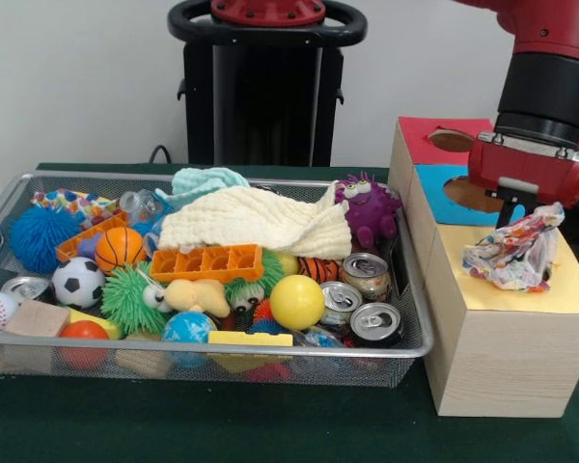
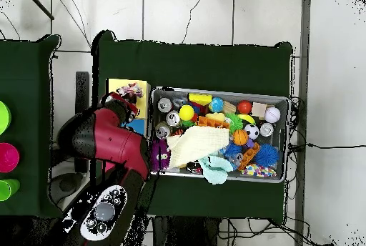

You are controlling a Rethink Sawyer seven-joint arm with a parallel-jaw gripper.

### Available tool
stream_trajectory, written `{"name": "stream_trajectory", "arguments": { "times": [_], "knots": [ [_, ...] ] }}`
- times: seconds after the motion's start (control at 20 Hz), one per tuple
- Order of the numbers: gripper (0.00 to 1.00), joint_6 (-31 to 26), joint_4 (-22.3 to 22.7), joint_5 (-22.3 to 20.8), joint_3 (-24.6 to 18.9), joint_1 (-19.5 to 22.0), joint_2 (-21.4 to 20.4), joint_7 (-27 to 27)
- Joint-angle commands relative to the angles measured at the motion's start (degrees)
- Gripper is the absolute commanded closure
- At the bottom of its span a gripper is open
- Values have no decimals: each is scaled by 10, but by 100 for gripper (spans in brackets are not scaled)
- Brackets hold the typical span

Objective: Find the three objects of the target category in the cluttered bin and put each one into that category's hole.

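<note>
The wire mesh bin (image 1: pixel 410 342) stands on the green table, packed with toys; it also shows in the overhead view (image 2: pixel 284 101). My gripper (image 1: pixel 527 220) hangs over the yellow-topped box (image 1: pixel 521 294) at the right and is shut on a crumpled multicoloured wrapper (image 1: pixel 513 254). The wrapper dangles with its lower end at the yellow top. In the overhead view the gripper (image 2: pixel 126 100) and the wrapper (image 2: pixel 133 91) sit over the yellow box (image 2: pixel 120 86). A polka-dot wrapper (image 1: pixel 72 204) lies in the bin's far left corner. No hole shows in the yellow top.
Behind the yellow box are a blue-topped box (image 1: pixel 442 181) and a red-topped box (image 1: pixel 434 128), each with a hole. In the bin lie a cream cloth (image 1: pixel 256 220), a pale blue cloth (image 1: pixel 205 180), a purple monster toy (image 1: pixel 369 207), cans (image 1: pixel 367 275) and several balls.
</note>
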State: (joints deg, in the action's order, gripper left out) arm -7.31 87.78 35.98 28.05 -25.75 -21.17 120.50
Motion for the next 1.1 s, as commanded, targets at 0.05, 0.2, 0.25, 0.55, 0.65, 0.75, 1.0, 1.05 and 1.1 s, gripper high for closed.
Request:
{"name": "stream_trajectory", "arguments": {
  "times": [0.05,0.2,0.25,0.55,0.65,0.75,1.0,1.05,1.1],
  "knots": [
    [100,-99,29,1,-92,23,19,98],
    [100,-118,31,-1,-101,27,16,94],
    [100,-121,31,-2,-103,28,16,93],
    [100,-136,40,-4,-126,42,15,89],
    [100,-143,33,-5,-126,44,19,89],
    [100,-146,31,-7,-127,47,20,88],
    [100,-164,26,-11,-132,57,21,81],
    [100,-167,24,-12,-133,58,21,80],
    [100,-172,23,-14,-132,60,21,79]
  ]
}}
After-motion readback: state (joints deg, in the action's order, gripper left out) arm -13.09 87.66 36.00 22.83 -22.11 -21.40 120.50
